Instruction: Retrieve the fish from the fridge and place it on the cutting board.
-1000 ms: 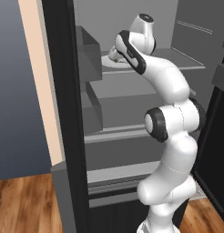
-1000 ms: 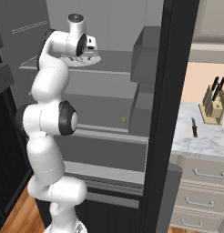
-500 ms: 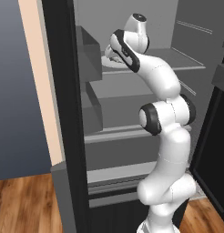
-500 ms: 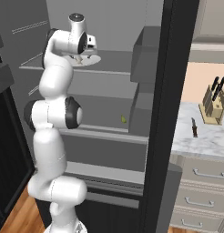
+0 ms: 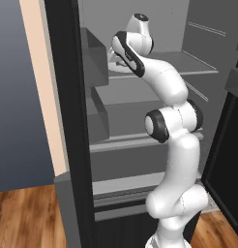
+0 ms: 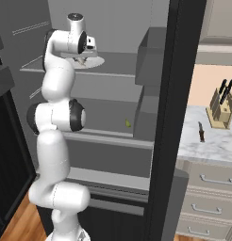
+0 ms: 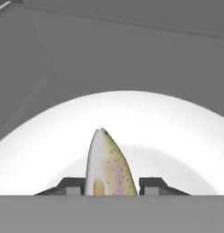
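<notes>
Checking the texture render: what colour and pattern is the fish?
Silvery-grey fish with a pinkish, yellow-green flank and small dark speckles; clearest in the hand view.

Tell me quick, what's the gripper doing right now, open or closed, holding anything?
Gripper: closed on the fish, which lies on the white plate inside the fridge.

You have the upper fridge shelf (image 6: pixel 113 70) at upper centre of the right base view; a white plate (image 6: pixel 92 62) sits flat on it. On the middle shelf (image 6: pixel 108 124) below, a small yellowish item (image 6: pixel 128 124) lies alone. At right centre, the marble counter (image 6: pixel 217 143) carries a knife block (image 6: pixel 220 109) and a knife (image 6: pixel 201 132).
</notes>
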Controlling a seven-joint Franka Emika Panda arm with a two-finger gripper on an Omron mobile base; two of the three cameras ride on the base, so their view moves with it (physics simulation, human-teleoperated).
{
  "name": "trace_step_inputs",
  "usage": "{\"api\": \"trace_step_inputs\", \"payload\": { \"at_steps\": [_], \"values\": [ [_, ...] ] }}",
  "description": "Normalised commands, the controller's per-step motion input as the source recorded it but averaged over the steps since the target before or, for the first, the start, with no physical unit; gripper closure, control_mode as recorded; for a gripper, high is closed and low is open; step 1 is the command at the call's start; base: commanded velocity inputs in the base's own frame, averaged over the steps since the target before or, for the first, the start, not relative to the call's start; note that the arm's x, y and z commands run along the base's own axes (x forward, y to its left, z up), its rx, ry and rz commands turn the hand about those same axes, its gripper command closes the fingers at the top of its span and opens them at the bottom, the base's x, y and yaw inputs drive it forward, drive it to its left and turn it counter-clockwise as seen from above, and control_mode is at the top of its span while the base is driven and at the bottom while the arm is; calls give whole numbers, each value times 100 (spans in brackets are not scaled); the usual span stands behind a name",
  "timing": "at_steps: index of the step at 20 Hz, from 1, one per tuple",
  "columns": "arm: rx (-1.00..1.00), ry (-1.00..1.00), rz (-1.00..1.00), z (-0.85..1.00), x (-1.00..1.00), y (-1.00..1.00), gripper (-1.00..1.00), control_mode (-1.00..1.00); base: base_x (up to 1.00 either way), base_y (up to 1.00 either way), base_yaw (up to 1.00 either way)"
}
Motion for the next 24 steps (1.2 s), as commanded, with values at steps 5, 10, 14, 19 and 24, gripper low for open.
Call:
{"api": "trace_step_inputs", "payload": {
  "at_steps": [5,10,14,19,24],
  "values": [
    [0,0,0,-15,-7,0,100,-100,0,0,0],
    [0,-2,0,0,-14,0,100,-100,0,0,0],
    [0,-21,0,3,-55,0,100,-100,0,0,0],
    [0,-20,0,8,-63,0,100,-100,0,0,0],
    [0,-24,0,8,-85,-4,100,-100,0,0,0]
  ]
}}
